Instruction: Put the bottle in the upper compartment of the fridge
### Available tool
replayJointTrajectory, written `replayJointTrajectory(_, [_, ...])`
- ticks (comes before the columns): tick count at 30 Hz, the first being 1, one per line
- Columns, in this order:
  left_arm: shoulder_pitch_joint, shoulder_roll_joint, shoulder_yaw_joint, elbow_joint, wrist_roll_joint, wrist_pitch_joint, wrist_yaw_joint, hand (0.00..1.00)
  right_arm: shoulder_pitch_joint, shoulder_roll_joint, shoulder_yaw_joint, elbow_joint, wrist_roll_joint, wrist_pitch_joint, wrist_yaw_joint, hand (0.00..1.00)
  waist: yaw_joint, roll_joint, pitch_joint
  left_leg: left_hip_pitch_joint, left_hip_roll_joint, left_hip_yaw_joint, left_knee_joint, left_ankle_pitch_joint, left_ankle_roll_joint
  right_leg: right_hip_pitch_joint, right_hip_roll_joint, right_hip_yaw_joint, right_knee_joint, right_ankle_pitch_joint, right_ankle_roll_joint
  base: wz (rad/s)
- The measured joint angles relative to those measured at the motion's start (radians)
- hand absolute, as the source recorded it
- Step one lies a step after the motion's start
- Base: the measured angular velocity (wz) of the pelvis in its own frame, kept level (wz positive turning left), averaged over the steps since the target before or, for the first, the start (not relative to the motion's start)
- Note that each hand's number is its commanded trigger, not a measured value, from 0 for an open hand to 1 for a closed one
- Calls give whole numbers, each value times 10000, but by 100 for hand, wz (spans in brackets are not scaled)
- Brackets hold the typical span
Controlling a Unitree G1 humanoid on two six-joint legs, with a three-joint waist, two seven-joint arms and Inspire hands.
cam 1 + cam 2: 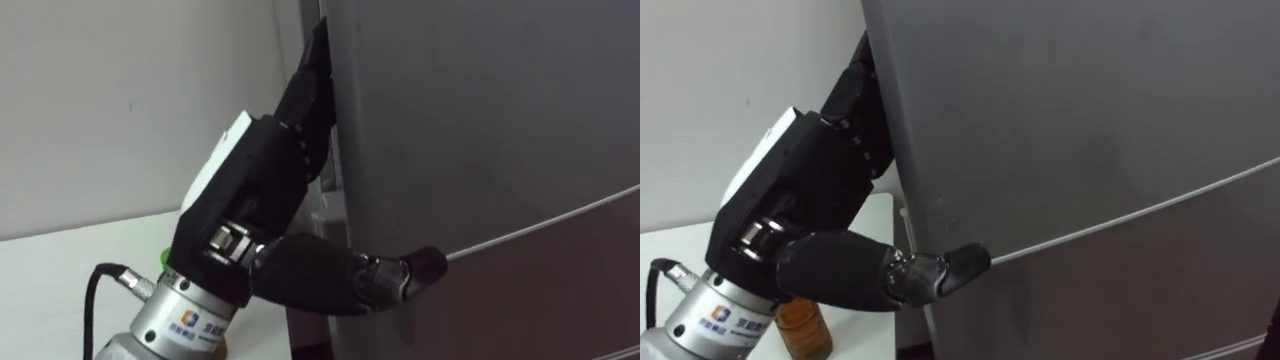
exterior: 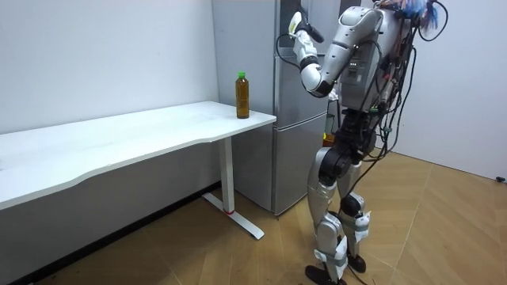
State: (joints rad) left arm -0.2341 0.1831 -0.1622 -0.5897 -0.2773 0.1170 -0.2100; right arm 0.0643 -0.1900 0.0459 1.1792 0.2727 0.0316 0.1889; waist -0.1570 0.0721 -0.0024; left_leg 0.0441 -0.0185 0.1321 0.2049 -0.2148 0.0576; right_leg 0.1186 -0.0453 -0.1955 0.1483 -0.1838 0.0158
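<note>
While the robot stands facing the fridge (image 2: pixel 295 134), its left hand (image 1: pixel 262 190) sits at the left edge of the upper door (image 1: pixel 480 120), thumb on the door's front; whether it grips cannot be determined. One green-capped bottle (image 2: pixel 242 95) stands upright on the white table (image 2: pixel 142 134), at the end beside the fridge.

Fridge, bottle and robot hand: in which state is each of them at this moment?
Upper door of the grey three-door fridge: partly open.
Lower doors: shut.
Brown bottle with green cap: upright on the white table, cap on, not held.
Left hand: raised against the left edge of the upper door.
</note>
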Motion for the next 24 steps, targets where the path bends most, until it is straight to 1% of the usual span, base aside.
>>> replayJointTrajectory(5, [29,-42,-35,-1,-28,-101,-318,0,4,1,-7,-1,-39,-16,-14,0,-17,-64,-24,10,-51,16,17,30,46,-64,-45,-52,21,-26,28,0])
replayJointTrajectory(9, [34,-57,-196,-1,-28,-321,-405,0,54,4,2,1,-38,-208,-14,0,-17,-145,-34,27,-98,21,3,46,69,-27,-76,-27,19,-16,63,0])
replayJointTrajectory(11, [33,-59,-226,-2,-28,-386,-415,0,65,9,5,10,-38,-261,-11,0,-24,-192,-24,32,-101,20,1,46,70,-11,-80,-24,19,-16,66,0])
replayJointTrajectory(15, [31,-72,-280,-1,-27,-430,-406,0,104,6,-3,14,-32,-318,-32,0,-28,-201,-20,35,-98,16,-8,44,70,-4,-76,0,21,-15,66,0])
replayJointTrajectory(17, [34,-72,-282,0,-27,-430,-404,0,105,6,-2,14,-37,-319,-32,0,-23,-176,-30,60,-93,11,-22,43,69,25,-68,1,21,-15,66,0])
replayJointTrajectory(18, [46,-70,-286,1,-29,-429,-400,72,107,4,-2,14,-41,-320,-34,0,-23,-166,-28,89,-92,-10,-39,42,70,48,-67,1,23,-15,66,0])
replayJointTrajectory(19, [72,-68,-291,0,-33,-430,-400,100,109,4,-2,12,-49,-323,-34,0,-23,-183,-14,92,-92,-11,-67,42,70,62,-67,-5,26,-14,66,0])
replayJointTrajectory(22, [142,-83,-340,1,-63,-447,-393,100,117,4,7,16,-67,-373,-34,0,-21,-170,-14,103,-90,-18,-126,39,72,91,-67,-24,30,-14,66,0])
replayJointTrajectory(24, [242,-198,-318,1,-184,-543,-340,100,124,5,13,54,-65,-435,-26,0,-8,-164,-17,101,-90,-20,-93,39,73,89,-65,-19,32,-13,66,0])
